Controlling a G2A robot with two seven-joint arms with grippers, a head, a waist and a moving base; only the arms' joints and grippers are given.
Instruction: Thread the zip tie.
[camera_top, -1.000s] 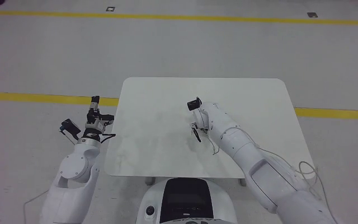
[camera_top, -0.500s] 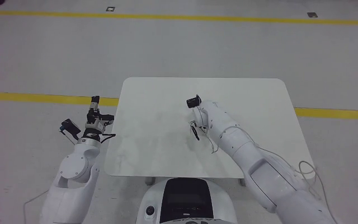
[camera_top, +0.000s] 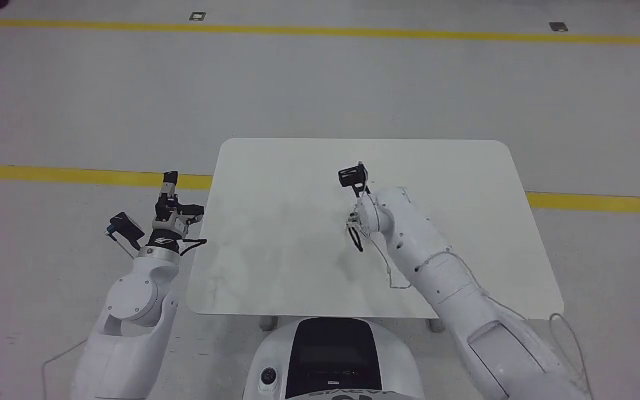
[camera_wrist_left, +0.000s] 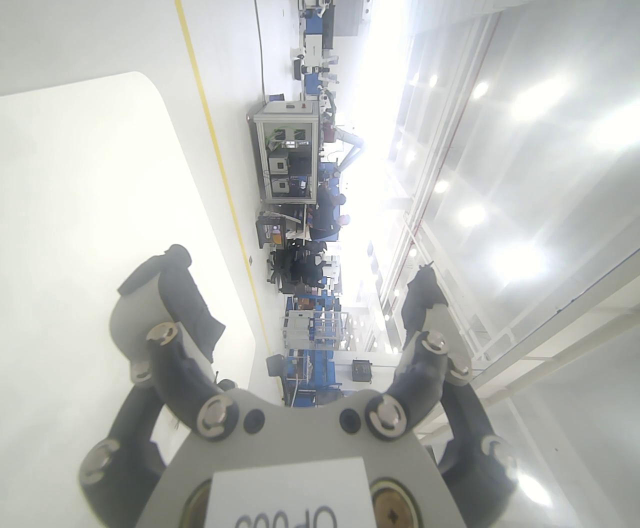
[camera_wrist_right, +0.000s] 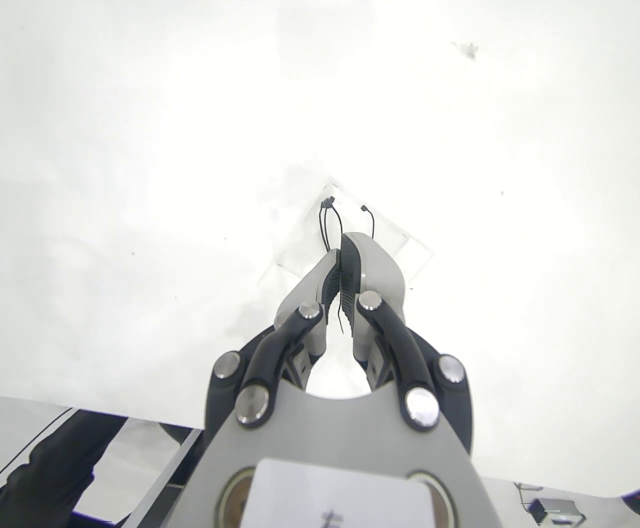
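Note:
My right gripper (camera_wrist_right: 341, 245) is shut on a thin black zip tie (camera_wrist_right: 325, 222). Its strands stick out past the fingertips and end in small heads, and a tail hangs back between the fingers (camera_wrist_right: 350, 270). Whether this is one tie or two I cannot tell. It hangs just above a clear plastic sheet (camera_wrist_right: 400, 245) lying on the white table (camera_wrist_right: 150, 150). In the top view the right gripper (camera_top: 352, 238) is over the table's middle. My left gripper (camera_wrist_left: 300, 265) is open and holds nothing. It sits beyond the table's left edge (camera_top: 178, 205).
The white table (camera_top: 450, 200) has rounded corners, and its left edge runs close to the left arm. A small dark speck (camera_wrist_right: 469, 49) lies on the tabletop beyond the plastic sheet. Yellow floor lines (camera_top: 90, 176) pass behind and beside the table.
The right arm has risen a little and its wrist has turned, with the zip tie still held. The left arm has not moved.

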